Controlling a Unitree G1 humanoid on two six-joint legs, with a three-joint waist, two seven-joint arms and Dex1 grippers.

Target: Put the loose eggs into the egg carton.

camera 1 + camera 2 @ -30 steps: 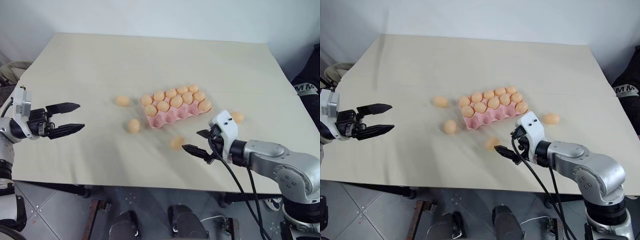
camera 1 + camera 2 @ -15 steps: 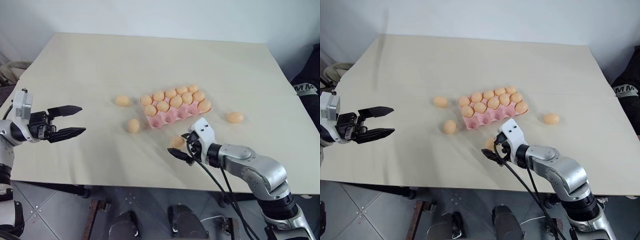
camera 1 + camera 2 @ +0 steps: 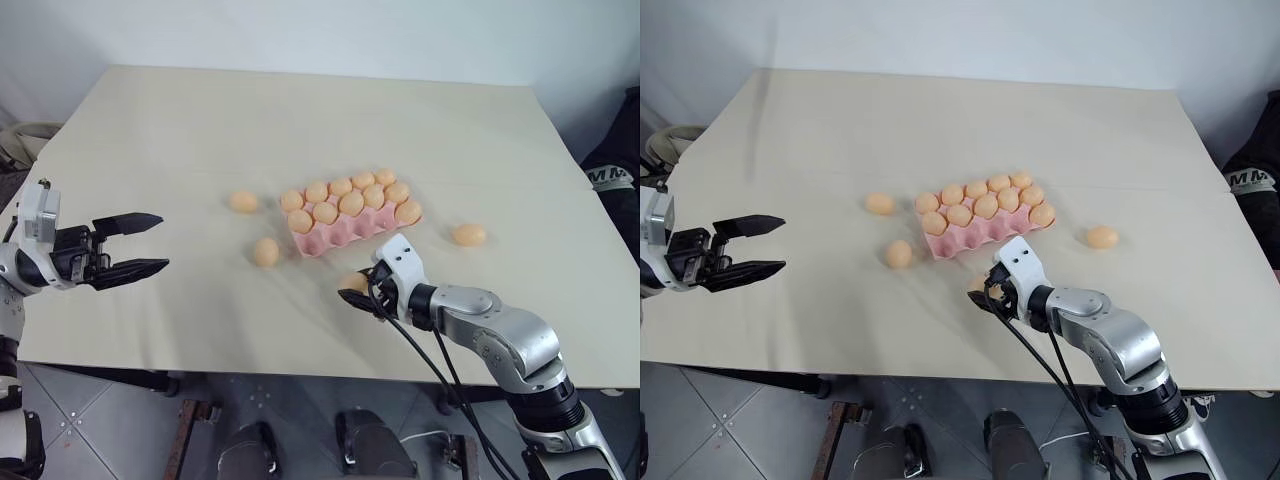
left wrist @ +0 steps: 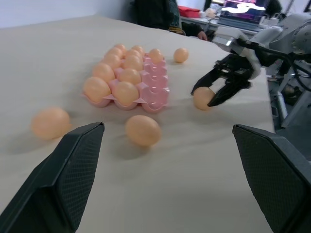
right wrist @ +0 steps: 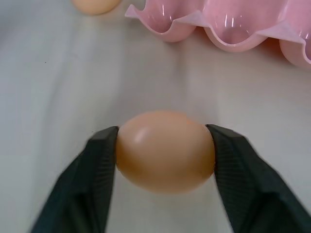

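The pink egg carton (image 3: 340, 238) sits mid-table with several eggs in its back rows and its front cups bare but for the right-end one. A loose egg (image 5: 165, 150) lies on the table just in front of the carton, and my right gripper (image 3: 358, 294) is shut on it, one black finger (image 5: 97, 167) pressed to each side. Other loose eggs lie left of the carton (image 3: 243, 201), at its near-left corner (image 3: 266, 251) and to its right (image 3: 469, 235). My left gripper (image 3: 150, 243) hovers open and empty at the table's left edge, pointing toward the carton.
The beige table (image 3: 300, 120) is bare behind the carton. A dark bag (image 3: 615, 170) sits off the table's right edge. Metal frame parts (image 3: 260, 440) stand on the tiled floor below the front edge.
My right gripper has slid left and forward to the egg in front of the carton and closed on it. The left gripper has stayed about where it was, still open.
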